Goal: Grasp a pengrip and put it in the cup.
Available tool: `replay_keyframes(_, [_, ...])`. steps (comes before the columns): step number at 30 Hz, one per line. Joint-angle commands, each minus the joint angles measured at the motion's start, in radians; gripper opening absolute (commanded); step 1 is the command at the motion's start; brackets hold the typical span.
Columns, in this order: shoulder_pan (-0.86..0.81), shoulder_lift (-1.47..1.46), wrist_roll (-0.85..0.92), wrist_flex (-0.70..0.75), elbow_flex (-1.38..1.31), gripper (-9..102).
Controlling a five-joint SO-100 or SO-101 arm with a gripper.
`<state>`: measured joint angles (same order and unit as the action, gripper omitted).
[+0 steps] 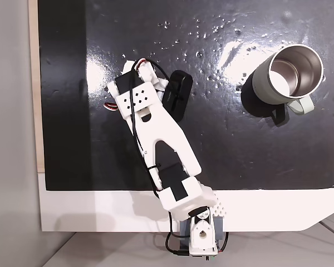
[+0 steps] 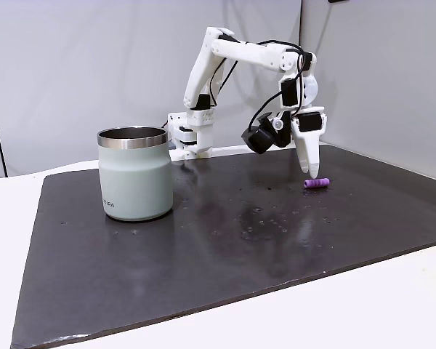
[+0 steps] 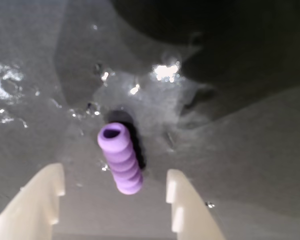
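The pengrip (image 3: 120, 157), a small light-purple ribbed tube, lies on the black mat between my two white fingertips (image 3: 182, 200) in the wrist view, its open end pointing away from me. My gripper (image 3: 112, 192) is open, with a gap on both sides of the tube. From the side, the gripper (image 2: 313, 173) points straight down, its tips just above the mat beside the pengrip (image 2: 316, 183). The cup (image 2: 134, 174), a pale grey-green mug with a steel interior, stands upright far to the left there. From above, the cup (image 1: 267, 83) sits at the upper right with its handle toward the bottom.
A black mat (image 1: 239, 156) covers most of the white table (image 1: 100, 211). The arm (image 1: 167, 139) reaches from its base (image 1: 203, 236) at the table's lower edge up to the left. Grey walls (image 2: 378, 73) close off the back and right in the side view.
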<state>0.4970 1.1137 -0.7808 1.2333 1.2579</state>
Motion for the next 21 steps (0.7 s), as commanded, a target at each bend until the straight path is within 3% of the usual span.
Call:
replay_keyframes(1, [-0.009,-0.028,-0.037,0.055,-0.127,26])
replay_keyframes(21, [0.008,-0.305,-0.002,0.229,-0.483,22])
